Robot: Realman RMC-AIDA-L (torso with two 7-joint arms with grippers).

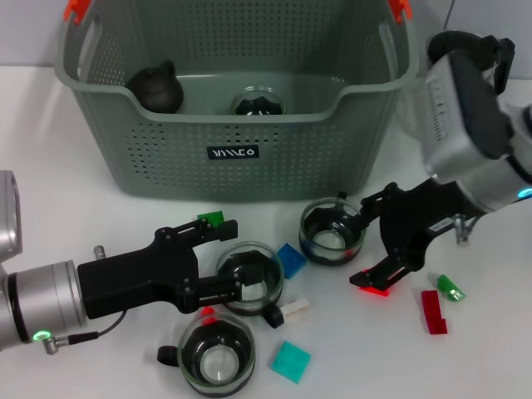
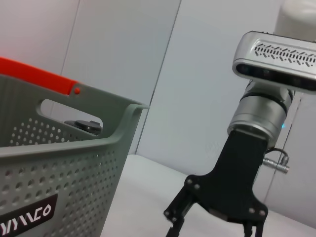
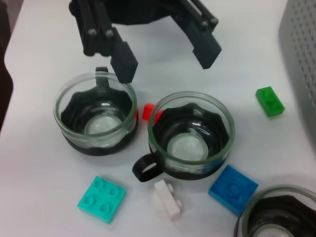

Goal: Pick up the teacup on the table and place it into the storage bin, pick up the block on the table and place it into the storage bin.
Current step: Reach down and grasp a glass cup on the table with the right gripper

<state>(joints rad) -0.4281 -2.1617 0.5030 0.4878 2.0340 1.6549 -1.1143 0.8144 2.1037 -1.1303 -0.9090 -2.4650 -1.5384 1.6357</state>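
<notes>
While the grey-green storage bin [image 1: 233,158] stands at the back of the white table [image 1: 50,174] in the head view, the left gripper [image 1: 234,253] reaches in from the near left, its black fingers spread, one over and the other behind a glass teacup [image 1: 251,278] just in front of the bin. A second teacup [image 1: 218,356] sits nearer than that one, and a third teacup [image 1: 332,233] stands right of it, close to the bin's front wall. The right gripper [image 1: 376,241] hovers beside the third cup with its fingers apart, empty. Around the middle cup lie a blue block [image 1: 291,259], a white block [image 1: 294,309], a teal block [image 1: 291,362] and a green block [image 1: 211,219]; a red block [image 1: 433,312] lies well right of them. Inside the bin rest a dark round teapot [image 1: 158,88] and another glass cup [image 1: 258,103].

From the left wrist view, the bin's perforated wall, orange clip and black label [image 2: 27,216] fill one side, with the right arm's black gripper base beyond; whether its fingers are open cannot be told here.

From the right wrist view, the left gripper's fingers [image 3: 127,60] hang spread above two teacups, one over the rim of the cup farther from the bin, the other over bare table beyond the cup that has the blue block beside it.
</notes>
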